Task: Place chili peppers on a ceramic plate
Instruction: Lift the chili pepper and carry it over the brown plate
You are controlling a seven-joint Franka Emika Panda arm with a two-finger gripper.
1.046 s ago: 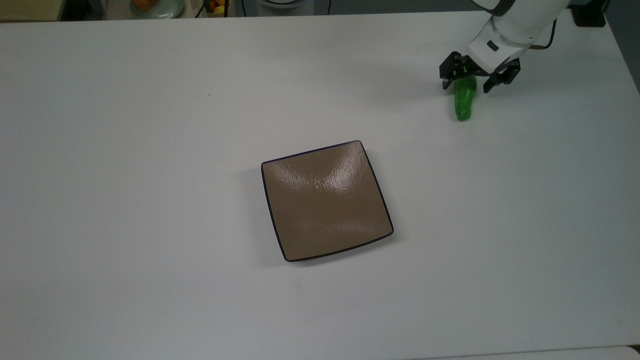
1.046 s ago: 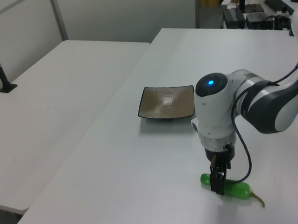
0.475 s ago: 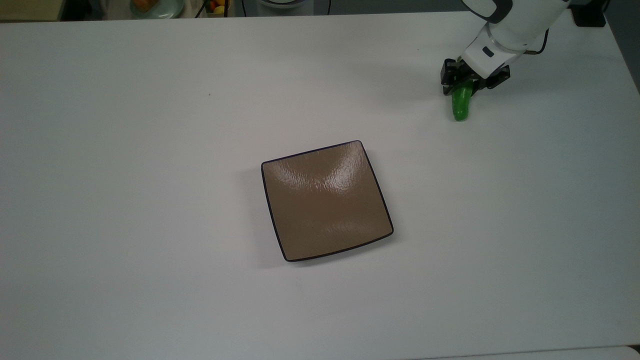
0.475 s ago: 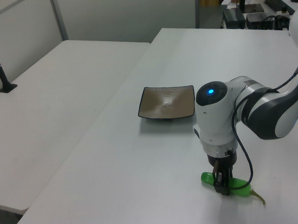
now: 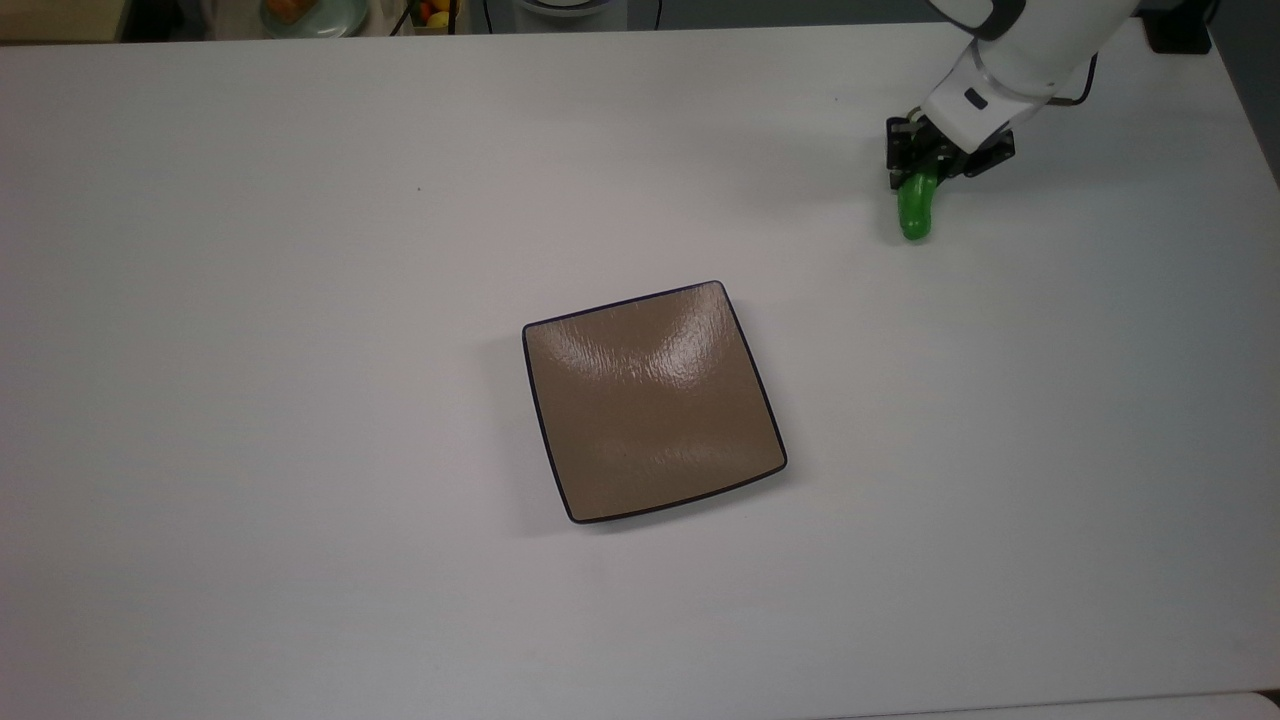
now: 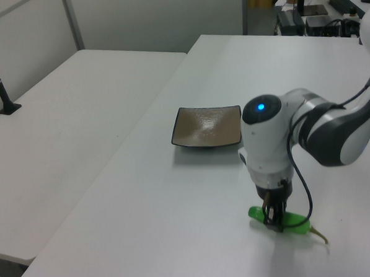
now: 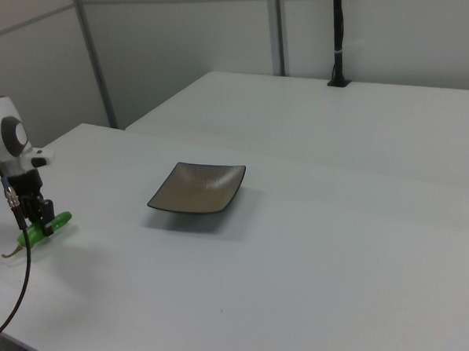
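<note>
fingers (image 7: pixel 39 210) clamping green pepper (image 7: pixel 45 226), plate (image 7: pixel 198 188) apart

Glossy white rounded arm links (image 6: pixel 269 143) with dark grey joint bands. Round blue light glowing on the wrist housing. Small black two-finger gripper (image 6: pixel 273 213). Thin black cable looping beside the wrist.

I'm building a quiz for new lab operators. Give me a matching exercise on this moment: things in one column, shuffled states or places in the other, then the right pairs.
Things:
1. chili pepper
2. ceramic plate
3. gripper
4. table

Descriptions:
A. white, bears everything
B. shut on the green thing
C. brown, square, with nothing on it
D. green, in the top view's upper right

Pairs: 1-D, 2-C, 3-B, 4-A
</note>
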